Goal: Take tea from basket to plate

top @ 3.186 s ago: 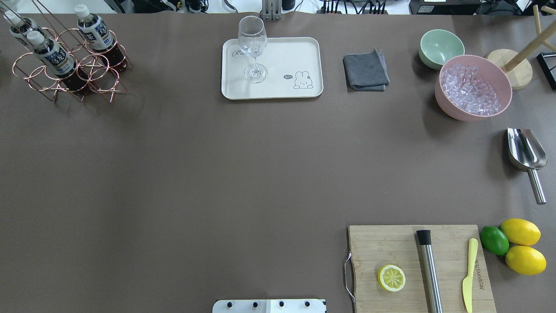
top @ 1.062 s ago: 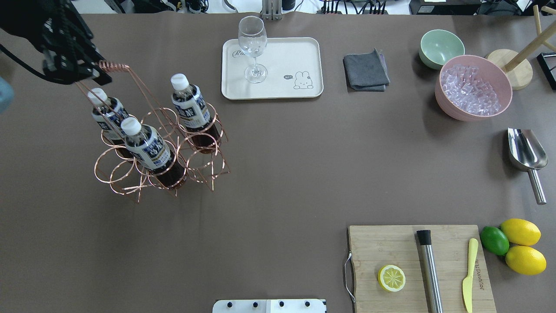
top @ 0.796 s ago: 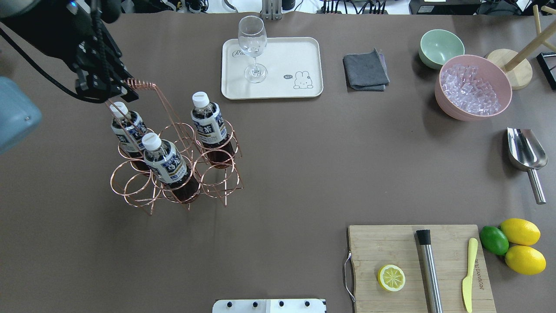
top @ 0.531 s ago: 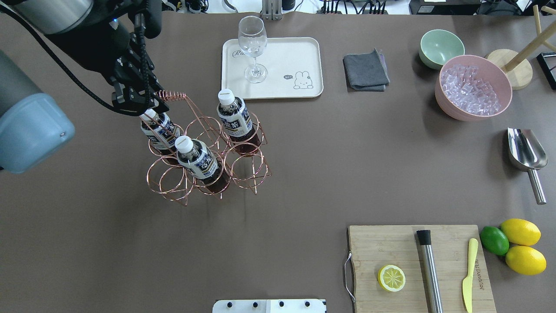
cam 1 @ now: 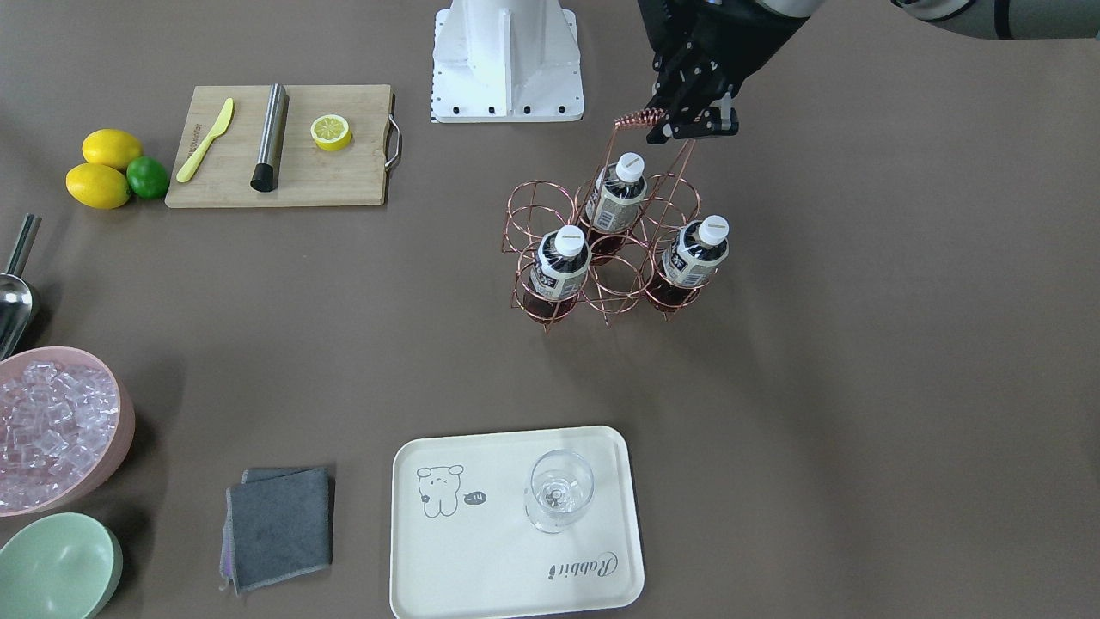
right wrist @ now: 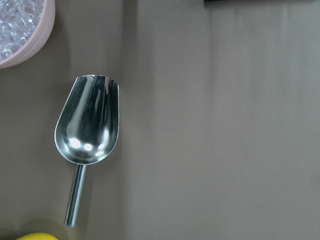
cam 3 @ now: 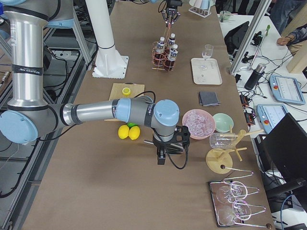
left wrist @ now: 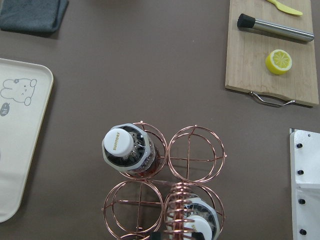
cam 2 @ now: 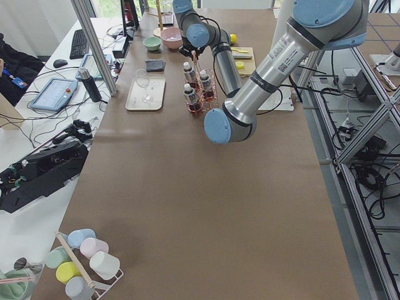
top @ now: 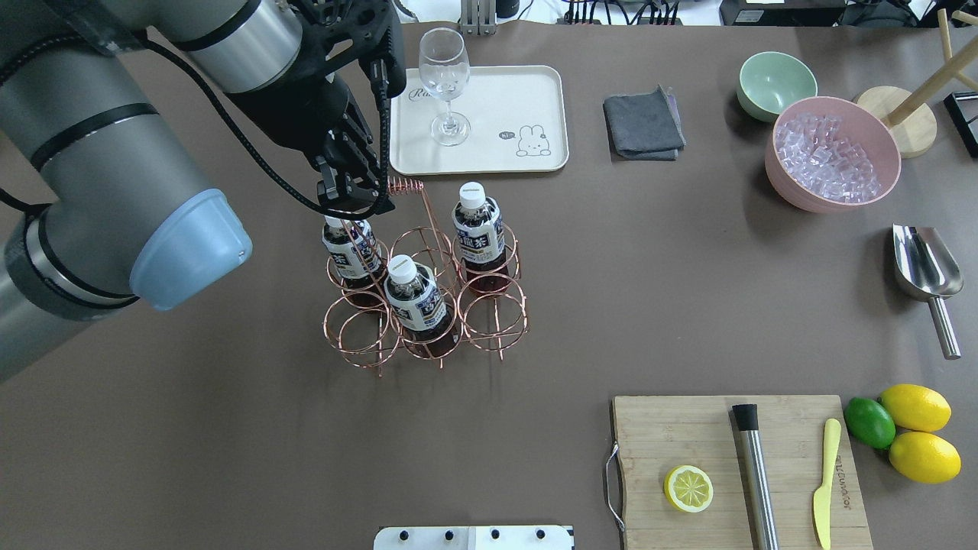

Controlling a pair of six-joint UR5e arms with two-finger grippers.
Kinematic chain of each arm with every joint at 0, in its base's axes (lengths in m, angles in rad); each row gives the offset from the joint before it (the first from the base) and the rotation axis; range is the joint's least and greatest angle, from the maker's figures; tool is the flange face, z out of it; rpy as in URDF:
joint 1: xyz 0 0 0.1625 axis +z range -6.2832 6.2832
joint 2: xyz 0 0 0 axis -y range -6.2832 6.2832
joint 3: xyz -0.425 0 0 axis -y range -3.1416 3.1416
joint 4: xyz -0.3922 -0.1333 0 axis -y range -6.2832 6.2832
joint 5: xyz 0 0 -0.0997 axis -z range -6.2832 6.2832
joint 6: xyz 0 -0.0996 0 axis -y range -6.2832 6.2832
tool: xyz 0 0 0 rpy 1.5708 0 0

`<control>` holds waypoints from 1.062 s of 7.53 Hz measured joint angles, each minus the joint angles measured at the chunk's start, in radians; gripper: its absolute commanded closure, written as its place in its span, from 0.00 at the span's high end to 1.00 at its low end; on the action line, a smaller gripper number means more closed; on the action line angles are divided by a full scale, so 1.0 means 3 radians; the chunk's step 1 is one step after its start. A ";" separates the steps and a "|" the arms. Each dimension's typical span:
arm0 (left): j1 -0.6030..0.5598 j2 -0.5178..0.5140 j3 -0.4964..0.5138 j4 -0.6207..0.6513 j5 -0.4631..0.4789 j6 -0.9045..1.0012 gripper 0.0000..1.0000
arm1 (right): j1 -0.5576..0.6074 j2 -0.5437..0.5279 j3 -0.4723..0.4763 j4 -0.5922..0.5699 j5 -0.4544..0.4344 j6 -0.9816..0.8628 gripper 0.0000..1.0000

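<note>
The left gripper [top: 359, 200] is clamped on the coiled top of the basket's [top: 428, 305] tall handle, at the coil's left end in the overhead view. Some three seconds ago the basket stood at the far left corner. Now the left arm reaches in from the left, and the basket is near the middle of the table [top: 229, 458], just on the robot's side of the plate [top: 519, 92] and a little left of it. Even half a second ago it was further left. Whether its feet touch the table cannot be told.

All three tea bottles [top: 412, 294] are in the same cells as before. In the overhead view one stands in the far row's left ring under the gripper, one in the far row's right ring, and one in the near row's middle ring. The other three rings hold nothing.

The plate has not moved and carries only the wine glass [top: 443, 84] at its far left corner. The grey cloth [top: 643, 126], the pink bowl of ice [top: 833, 153] and the cutting board [top: 688, 435] lie where they did.

The right gripper [cam 3: 161, 154] shows only in the side view, far from the basket, so whether it is parted or closed cannot be told. Its wrist camera looks down on the metal scoop [right wrist: 90, 125].
</note>
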 measured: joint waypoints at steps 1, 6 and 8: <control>0.0016 -0.0056 0.0024 -0.0017 0.0007 -0.0073 0.00 | 0.0000 -0.0003 -0.0002 0.0000 -0.0004 0.0000 1.00; 0.0120 -0.0131 0.0065 -0.0031 0.0029 -0.0197 0.00 | 0.0000 -0.0013 -0.0004 0.0000 -0.0013 0.0000 1.00; 0.0175 -0.0133 0.0068 -0.0034 0.0089 -0.0216 0.00 | 0.0000 -0.0015 -0.0005 0.0000 -0.0012 0.0000 1.00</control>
